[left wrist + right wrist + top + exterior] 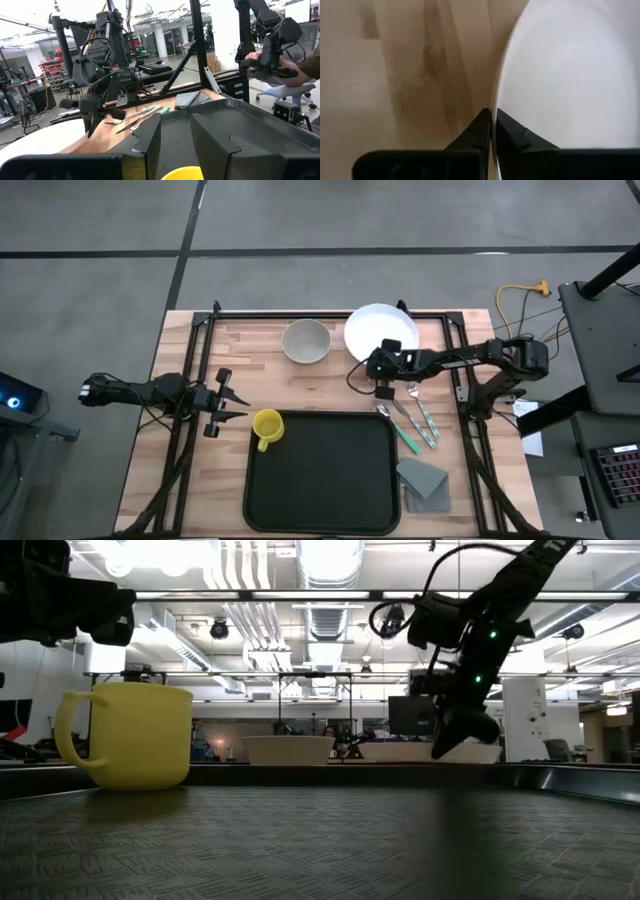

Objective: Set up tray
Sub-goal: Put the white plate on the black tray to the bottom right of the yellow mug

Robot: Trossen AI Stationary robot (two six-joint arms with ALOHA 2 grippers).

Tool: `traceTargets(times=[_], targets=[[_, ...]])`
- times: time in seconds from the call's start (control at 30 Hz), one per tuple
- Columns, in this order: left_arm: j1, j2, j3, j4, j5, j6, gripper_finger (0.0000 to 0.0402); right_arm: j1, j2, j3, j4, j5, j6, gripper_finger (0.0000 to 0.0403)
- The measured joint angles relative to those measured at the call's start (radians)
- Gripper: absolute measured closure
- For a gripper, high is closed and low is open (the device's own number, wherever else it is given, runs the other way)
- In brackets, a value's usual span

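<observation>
The black tray [320, 480] lies at the table's near middle, with a yellow mug [266, 427] standing on its far-left corner. The white plate [372, 328] rests on the wood at the far side, next to a grey bowl [306, 341]. My right gripper [384, 377] stands at the plate's near edge, shut on its rim; the low view shows it [458, 740] coming down onto the plate [410, 752]. My left gripper [236, 402] hovers open just left of the mug, whose rim [182, 174] shows below its fingers. My right gripper pinches the plate's rim [496, 102] at the plate's near edge between its two fingers [475, 132]. The fingers point down from above, one over the plate's inside and one over the wood outside it. In the low view the plate lies level at table height.
Cutlery [412, 420] lies on the wood right of the tray, with a folded grey napkin [424, 480] nearer. Black frame rails [460, 350] run along the table's sides. A person's hand [295, 62] shows beyond the table's near side.
</observation>
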State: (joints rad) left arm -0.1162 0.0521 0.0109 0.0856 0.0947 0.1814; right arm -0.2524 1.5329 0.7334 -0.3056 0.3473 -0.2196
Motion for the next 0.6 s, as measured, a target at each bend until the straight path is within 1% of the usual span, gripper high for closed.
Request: traceTargets(times=[0.17, 0.3, 0.4, 0.6], targets=[[0.0, 0.0, 0.0, 0.0, 0.0, 0.0, 0.0307, 0.011, -0.079, 0.0, -0.041, -0.003, 0.022, 0.0395], [0.0, 0.0, 0.0, 0.0, 0.0, 0.0, 0.0307, 0.051, -0.151, 0.0, -0.076, -0.005, 0.024, 0.0395], [0.0, 0.0, 0.0, 0.0, 0.0, 0.0, 0.0307, 0.103, -0.196, 0.0, -0.119, -0.004, -0.002, 0.0395], [0.0, 0.0, 0.0, 0.0, 0.0, 0.0, 0.0307, 0.251, -0.253, 0.0, -0.156, -0.01, -0.086, 0.0395]])
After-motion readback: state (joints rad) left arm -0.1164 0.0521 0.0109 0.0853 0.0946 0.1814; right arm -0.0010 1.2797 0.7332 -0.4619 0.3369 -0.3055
